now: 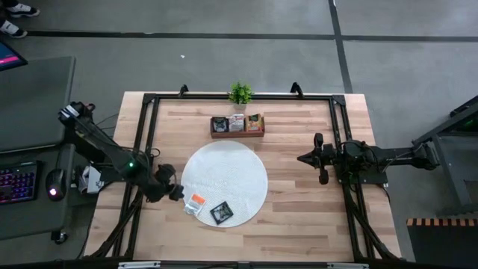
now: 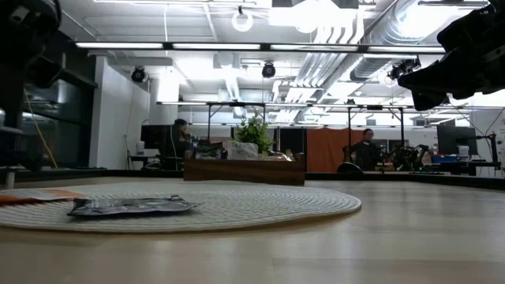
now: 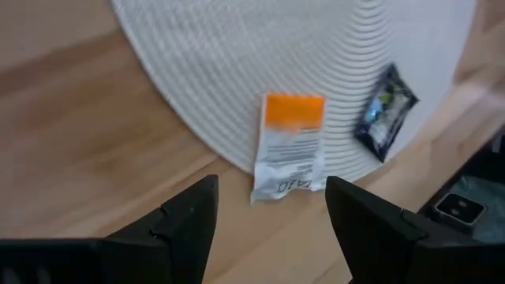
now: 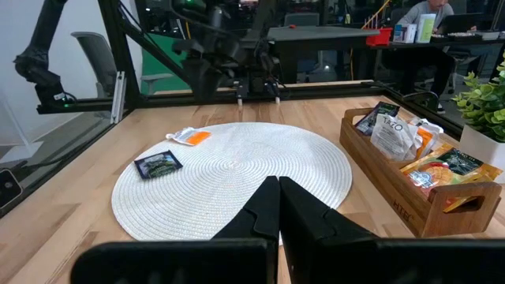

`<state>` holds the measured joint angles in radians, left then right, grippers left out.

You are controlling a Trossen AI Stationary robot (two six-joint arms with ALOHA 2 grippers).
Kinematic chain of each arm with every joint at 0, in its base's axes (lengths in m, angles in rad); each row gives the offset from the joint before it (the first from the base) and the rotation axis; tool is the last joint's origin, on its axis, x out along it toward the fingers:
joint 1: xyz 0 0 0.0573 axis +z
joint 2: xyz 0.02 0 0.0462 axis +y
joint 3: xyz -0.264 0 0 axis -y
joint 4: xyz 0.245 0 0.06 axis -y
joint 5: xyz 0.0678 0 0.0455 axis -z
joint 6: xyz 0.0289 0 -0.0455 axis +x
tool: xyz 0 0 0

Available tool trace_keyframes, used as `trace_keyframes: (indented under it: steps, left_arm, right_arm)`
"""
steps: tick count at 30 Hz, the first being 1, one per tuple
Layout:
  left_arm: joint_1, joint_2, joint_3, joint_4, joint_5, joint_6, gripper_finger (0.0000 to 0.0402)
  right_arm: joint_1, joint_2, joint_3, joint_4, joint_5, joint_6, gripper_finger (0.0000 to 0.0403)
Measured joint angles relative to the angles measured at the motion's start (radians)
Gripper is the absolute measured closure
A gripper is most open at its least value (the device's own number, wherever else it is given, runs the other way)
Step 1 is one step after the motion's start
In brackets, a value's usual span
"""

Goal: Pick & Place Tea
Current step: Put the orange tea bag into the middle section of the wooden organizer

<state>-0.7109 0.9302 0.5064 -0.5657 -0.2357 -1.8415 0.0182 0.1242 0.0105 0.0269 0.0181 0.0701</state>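
Two tea sachets lie on the near-left part of the round white mat [image 1: 224,161]: a white sachet [image 1: 195,204] with an orange end, hanging over the mat's edge onto the table [image 1: 299,224], and a black sachet [image 1: 221,213] just beside it, farther onto the mat. The left gripper [image 1: 176,193] hovers just left of the white sachet, fingers spread wide and holding nothing. In its wrist view the sachet sits straight ahead, between the two fingers [image 3: 185,225], its long axis pointing away from the gripper, orange end farthest. The left arm is much nearer; the right gripper [image 1: 306,158] waits well apart beyond the mat's right edge, closed and empty. The tray [image 1: 237,133], already holding sachets, stands behind the mat
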Motion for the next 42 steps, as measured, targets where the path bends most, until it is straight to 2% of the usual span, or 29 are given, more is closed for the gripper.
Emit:
trace_keyframes:
  steps: [7, 11, 18, 42]
  left_arm:
    - [-0.038, 0.123, 0.0, 0.1, 0.001, -0.126, 0.017]
    - [-0.036, 0.187, 0.0, 0.17, 0.025, -0.136, 0.017]
    - [-0.036, 0.257, 0.0, 0.189, 0.095, -0.15, 0.017]
    - [-0.036, 0.377, 0.003, 0.293, 0.091, -0.141, 0.017]
  right_arm:
    - [0.0, 0.0, 0.0, 0.0, 0.0, 0.0, 0.0402]
    - [0.0, 0.0, 0.0, 0.0, 0.0, 0.0, 0.0402]
    - [0.0, 0.0, 0.0, 0.0, 0.0, 0.0, 0.0402]
    - [0.0, 0.0, 0.0, 0.0, 0.0, 0.0, 0.0402]
